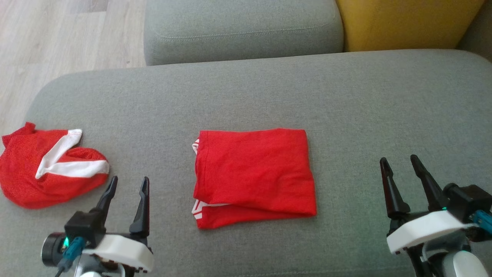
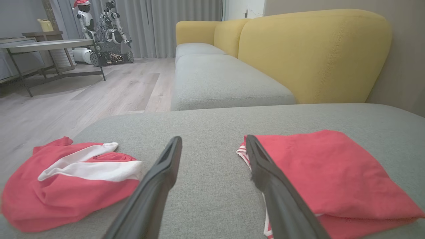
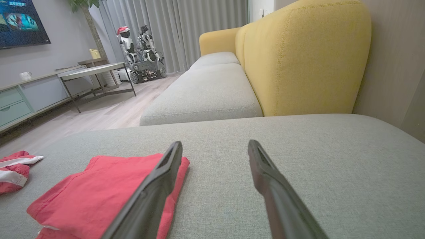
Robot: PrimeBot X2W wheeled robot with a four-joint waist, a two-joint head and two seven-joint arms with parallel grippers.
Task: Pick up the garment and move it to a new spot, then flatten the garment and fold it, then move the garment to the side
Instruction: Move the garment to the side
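Folded garment [image 1: 253, 173] lies flat at frame centre on the sofa cushion [image 1: 346, 96], long axis running left to right. Left gripper [image 1: 129, 181], lower left, jaws apart and empty, judged slightly nearer than right gripper [image 1: 399, 159], lower right, likewise apart and empty

A wide grey sofa seat [image 1: 246, 92] spans the head view. A second grey seat cushion [image 1: 242, 30] butts against it at 12 o'clock, a yellow backrest [image 1: 403, 23] stands at 1 o'clock, and pale wood floor [image 1: 57, 38] shows at 11 o'clock. A crumpled red-and-white cloth [image 1: 46, 169] lies on the seat's edge at 9 o'clock. From the right wrist, grey curtains [image 3: 199, 30] hang at 12 o'clock. At 10 o'clock are a small robot in a red hat [image 3: 124, 41], a metal-legged table [image 3: 96, 69] and a wall screen [image 3: 20, 23]. A sideboard [image 3: 20, 99] stands at 9 o'clock.
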